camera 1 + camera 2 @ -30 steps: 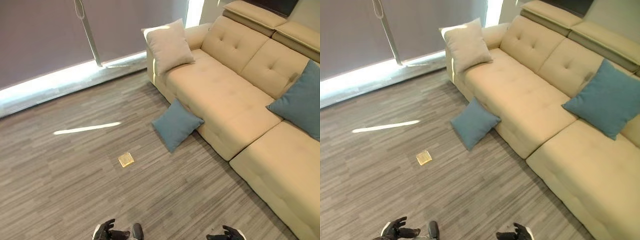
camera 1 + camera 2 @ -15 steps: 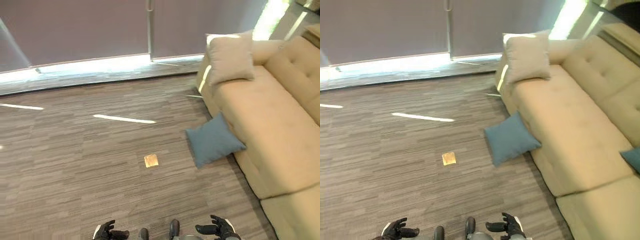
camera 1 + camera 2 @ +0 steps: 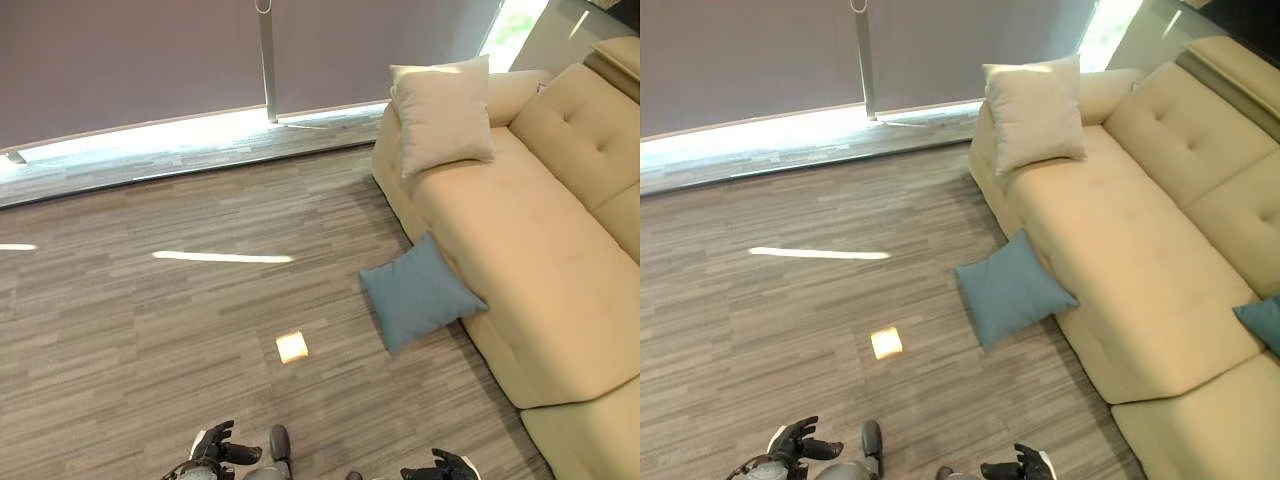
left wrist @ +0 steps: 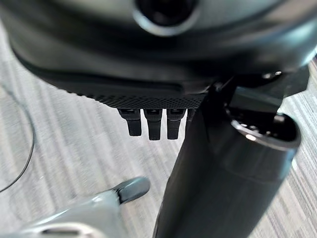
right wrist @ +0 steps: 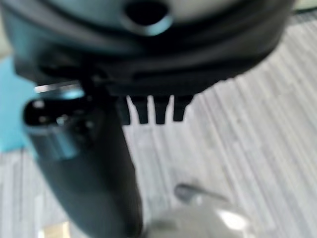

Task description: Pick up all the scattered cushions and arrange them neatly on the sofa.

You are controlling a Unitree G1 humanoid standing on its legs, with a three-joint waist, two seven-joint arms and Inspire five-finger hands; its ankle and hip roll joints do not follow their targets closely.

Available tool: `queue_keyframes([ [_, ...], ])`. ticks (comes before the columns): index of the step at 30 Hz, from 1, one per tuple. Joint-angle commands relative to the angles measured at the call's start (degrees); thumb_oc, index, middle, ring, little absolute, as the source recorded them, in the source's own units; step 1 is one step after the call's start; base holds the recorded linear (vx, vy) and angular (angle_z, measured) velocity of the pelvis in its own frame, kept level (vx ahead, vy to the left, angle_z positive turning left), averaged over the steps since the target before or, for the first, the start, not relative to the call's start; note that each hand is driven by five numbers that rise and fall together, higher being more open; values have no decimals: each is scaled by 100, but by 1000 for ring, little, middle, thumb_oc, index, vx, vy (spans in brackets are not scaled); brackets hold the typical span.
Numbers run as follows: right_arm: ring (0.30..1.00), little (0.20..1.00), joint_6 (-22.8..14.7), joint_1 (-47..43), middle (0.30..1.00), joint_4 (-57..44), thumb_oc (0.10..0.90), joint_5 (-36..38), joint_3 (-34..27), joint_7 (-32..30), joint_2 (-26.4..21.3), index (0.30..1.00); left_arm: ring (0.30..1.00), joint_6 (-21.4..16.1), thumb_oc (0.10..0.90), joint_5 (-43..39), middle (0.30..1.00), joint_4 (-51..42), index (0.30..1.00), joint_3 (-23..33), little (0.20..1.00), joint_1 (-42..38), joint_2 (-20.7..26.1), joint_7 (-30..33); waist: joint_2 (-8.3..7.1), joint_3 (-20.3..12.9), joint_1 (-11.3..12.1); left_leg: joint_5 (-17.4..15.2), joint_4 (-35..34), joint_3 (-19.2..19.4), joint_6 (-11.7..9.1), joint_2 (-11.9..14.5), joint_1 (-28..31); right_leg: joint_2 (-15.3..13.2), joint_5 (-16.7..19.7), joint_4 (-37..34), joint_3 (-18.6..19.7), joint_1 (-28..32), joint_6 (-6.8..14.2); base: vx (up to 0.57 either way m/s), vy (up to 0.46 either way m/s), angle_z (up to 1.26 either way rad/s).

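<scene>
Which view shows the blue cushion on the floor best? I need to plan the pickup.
The left eye view: the blue cushion lies whole on the floor against the sofa. The right eye view shows it equally whole; the right wrist view catches a blue patch at its edge.

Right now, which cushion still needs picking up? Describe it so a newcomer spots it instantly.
Start at the long beige sofa along the right of the head views. On the grey striped floor, leaning against the sofa's front edge, lies a blue square cushion. It is the one cushion off the seat: the cream cushion rests by the armrest, and another blue cushion sits up on the sofa.
</scene>
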Motion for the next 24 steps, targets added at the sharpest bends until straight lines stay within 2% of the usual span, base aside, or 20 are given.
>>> queue_keyframes([
  [1, 900, 900, -54, -142, 900, -240, 800, -241, 169, -56, -110, 900, 900, -121, 800, 116, 900, -39, 900, -84, 900, 171, 88, 47, 20, 20, 239, -850, 667, -306, -186, -3, -99, 3, 1036, -235, -338, -88, 73, 207, 90, 3],
  [3, 900, 900, -55, -150, 900, -245, 800, -255, 165, -56, -116, 900, 900, -120, 800, 120, 900, -21, 900, -78, 900, 176, 80, 41, 35, 24, 210, -871, 574, -332, -201, -26, 28, -33, 970, -419, -448, -159, 28, 197, 25, 12],
  [4, 900, 900, -48, -158, 900, -242, 800, -274, 171, -63, -148, 900, 900, -112, 800, 163, 900, 19, 900, -87, 900, 178, 66, 15, 54, 19, 162, -926, 473, -356, -234, -60, 196, 20, 843, -934, -591, -302, -40, 230, -21, 30],
  [5, 900, 900, -45, -166, 900, -235, 800, -281, 176, -66, -170, 900, 900, -121, 800, 184, 900, 31, 900, -98, 900, 177, 57, 9, 35, 38, 130, -953, 458, -369, -250, -95, 260, 50, 868, -1274, -630, -355, -59, 401, -75, 19],
  [6, 900, 900, -31, -172, 900, -228, 800, -301, 151, -73, -218, 900, 900, -119, 800, 224, 900, 64, 900, -103, 900, 170, 28, -6, -6, 78, 72, -1035, 429, -453, -288, -174, 398, 57, 1078, -1998, -682, -475, -38, 253, -69, -17],
  [10, 900, 900, -16, -135, 900, -189, 800, -316, 122, -59, -271, 900, 900, -131, 800, 301, 900, 97, 900, -107, 900, 160, 22, -3, -19, 78, -16, -1160, 425, -566, -335, -213, 566, 149, 1171, -2417, -522, -387, 4, 221, -72, -8],
  [12, 900, 900, -28, -40, 900, -181, 800, -293, 77, -66, -279, 900, 900, -128, 800, 329, 900, 126, 900, -122, 900, 192, -39, -4, -38, 6, -50, -1353, 711, -573, -445, -217, 622, 243, 1148, -2557, -473, -181, -132, 286, -118, 32],
  [14, 900, 900, -84, -22, 900, -166, 800, -186, 3, -76, -297, 900, 900, -142, 800, 354, 900, 88, 900, -197, 900, 147, -74, -32, -97, 18, -86, -1314, 1415, -412, -693, -129, 397, 256, 1098, -2749, -557, 102, -236, 166, -148, 23],
  [17, 900, 900, -115, -60, 900, -158, 800, -42, -23, -105, -331, 900, 900, -138, 800, 307, 900, -7, 900, -304, 900, 40, -91, -44, -201, 154, -94, -924, 2797, -243, -961, 157, -225, 297, 996, -2916, -582, 423, -457, 75, -132, 17],
  [20, 900, 900, -116, -78, 900, -131, 800, 33, -32, -109, -333, 900, 900, -130, 800, 296, 900, -5, 900, -337, 900, 12, -100, -33, -218, 176, -86, -798, 3102, -227, -963, 250, -425, 369, 899, -2967, -545, 577, -562, 144, -70, -6],
  [21, 900, 900, -108, -89, 900, -120, 800, 65, -19, -113, -326, 900, 900, -135, 800, 248, 900, 5, 900, -359, 900, 9, -107, -22, -246, 165, -35, -862, 2954, -281, -876, 255, -685, 389, 820, -3019, -471, 694, -573, 191, -3, -39],
  [22, 900, 900, -121, -80, 900, -114, 800, 66, 3, -111, -318, 900, 900, -140, 800, 236, 900, 5, 900, -367, 900, 14, -113, -23, -256, 157, 0, -994, 2745, -315, -822, 255, -734, 417, 771, -3087, -416, 786, -544, 261, 5, -29],
  [24, 900, 900, -122, -72, 900, -98, 800, 54, 16, -117, -313, 900, 900, -136, 800, 229, 900, 9, 900, -365, 900, 19, -106, -27, -285, 117, 19, -1041, 2492, -339, -776, 218, -782, 412, 743, -3142, -381, 831, -512, 194, 40, -9],
])
